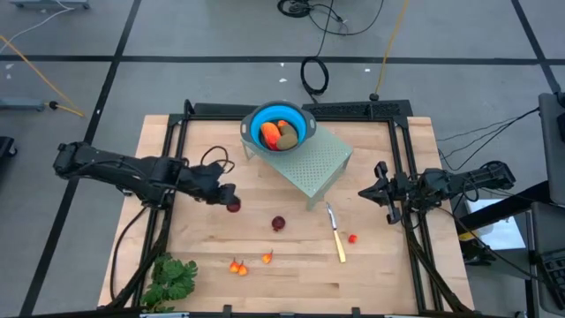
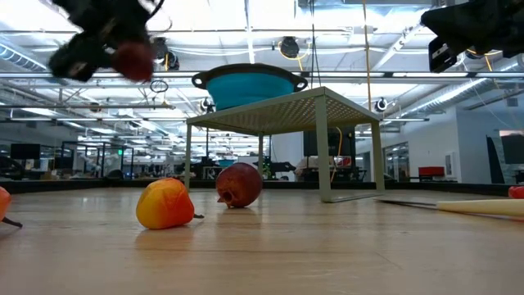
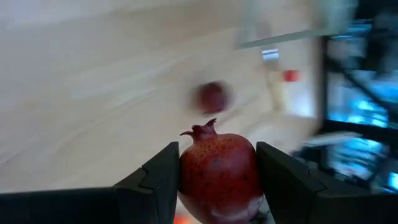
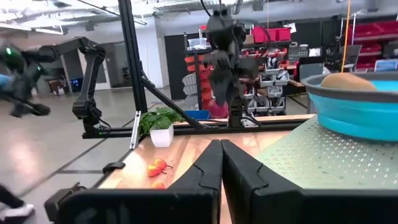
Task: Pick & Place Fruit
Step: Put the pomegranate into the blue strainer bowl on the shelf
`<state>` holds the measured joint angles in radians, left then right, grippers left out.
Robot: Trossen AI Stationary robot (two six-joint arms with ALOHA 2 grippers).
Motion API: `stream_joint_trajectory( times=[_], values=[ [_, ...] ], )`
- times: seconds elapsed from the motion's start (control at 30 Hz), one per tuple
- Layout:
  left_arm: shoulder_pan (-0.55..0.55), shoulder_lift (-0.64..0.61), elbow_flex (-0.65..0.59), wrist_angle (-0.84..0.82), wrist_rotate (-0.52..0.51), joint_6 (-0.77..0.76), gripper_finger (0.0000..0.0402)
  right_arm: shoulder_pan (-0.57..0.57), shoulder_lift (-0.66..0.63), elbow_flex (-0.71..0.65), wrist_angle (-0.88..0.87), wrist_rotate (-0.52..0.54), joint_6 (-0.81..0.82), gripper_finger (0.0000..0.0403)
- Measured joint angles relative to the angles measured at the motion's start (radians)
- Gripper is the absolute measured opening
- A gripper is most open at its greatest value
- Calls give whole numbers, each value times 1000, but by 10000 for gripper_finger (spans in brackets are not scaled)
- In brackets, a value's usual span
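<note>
Red pomegranate [image 3: 219, 175] pinched between left tool [image 3: 217, 171] fingers, lifted off desk [image 1: 291, 269]; smooth round skin could slip out mid-carry.

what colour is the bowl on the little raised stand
Bright blue with a grey rim, the bowl shows best in the high view.

Pale wood-plank table [image 1: 291, 265], matt; perforated pale-green metal stand [image 1: 318, 163]; glossy speckled dark red pomegranate [image 3: 219, 177].

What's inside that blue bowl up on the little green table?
The blue bowl holds orange-red pieces and olive-brown ovals side by side. Anything beneath them is covered.
</note>
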<state>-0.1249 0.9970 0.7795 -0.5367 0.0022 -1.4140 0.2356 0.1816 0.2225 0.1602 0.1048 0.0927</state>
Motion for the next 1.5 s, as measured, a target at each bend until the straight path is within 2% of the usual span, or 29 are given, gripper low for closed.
stream_joint_trajectory(
  times=[0.2, 0.43, 0.7, 0.93, 1.27, 1.5],
  values=[
    [0, 1, 0, 247, -40, 165, 184, 0, 0, 0, -1, 0, -75, 0],
    [0, 2, 0, 463, -41, 321, 184, 0, 0, 0, -1, 0, -79, 0],
    [0, 2, 0, 644, -52, 366, 184, 0, 0, 0, -1, -1, -79, 0],
    [0, 2, 0, 724, -52, 377, 184, 0, 0, 0, -1, -1, -79, 0],
    [0, 2, 0, 722, -52, 401, 184, 0, 0, 0, -1, -1, -79, 0],
    [-2, 2, 0, 722, -37, 599, 184, 0, 0, 0, -1, 0, -79, 0]
  ],
)
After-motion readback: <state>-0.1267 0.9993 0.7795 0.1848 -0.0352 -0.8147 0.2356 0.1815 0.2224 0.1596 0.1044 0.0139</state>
